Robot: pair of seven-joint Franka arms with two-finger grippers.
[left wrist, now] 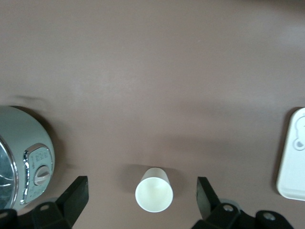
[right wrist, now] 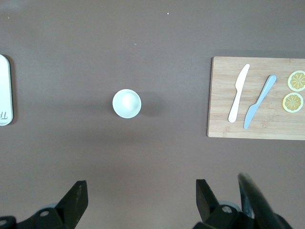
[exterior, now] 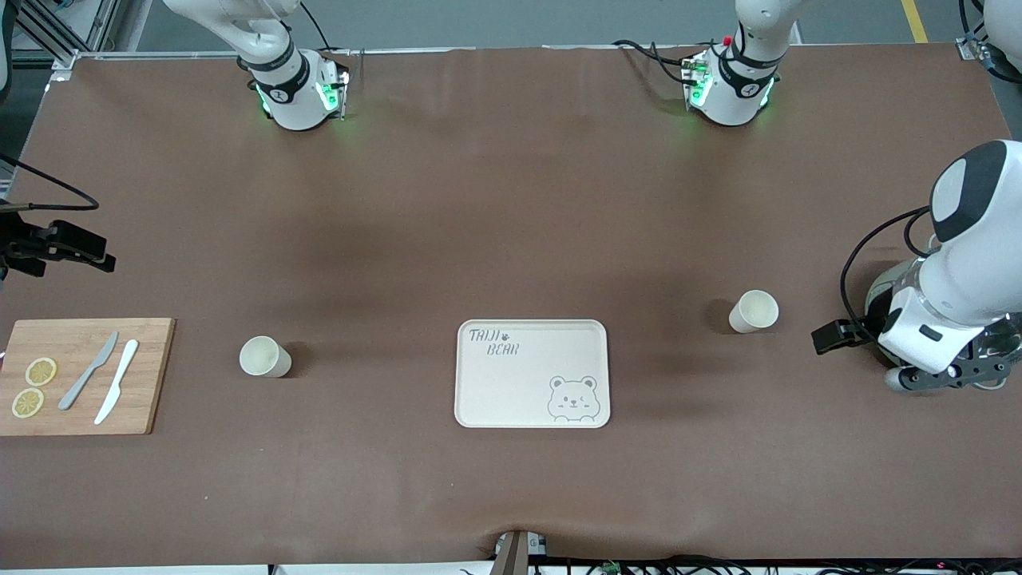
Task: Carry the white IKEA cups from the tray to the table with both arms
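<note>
Two cream-white cups stand upright on the brown table. One cup (exterior: 753,311) is toward the left arm's end and shows in the left wrist view (left wrist: 154,194) between the open fingers but below them. The other cup (exterior: 264,357) is toward the right arm's end and shows small in the right wrist view (right wrist: 127,103). My left gripper (exterior: 832,335) (left wrist: 141,185) is open and empty, in the air beside its cup. My right gripper (exterior: 84,249) (right wrist: 141,187) is open and empty, high over the table near the cutting board's end.
The bear-printed tray (exterior: 532,374) lies between the cups, with nothing on it. A wooden cutting board (exterior: 84,375) holds two knives and two lemon slices. A grey-green pot (left wrist: 21,157) stands by the left arm, mostly hidden in the front view (exterior: 882,294).
</note>
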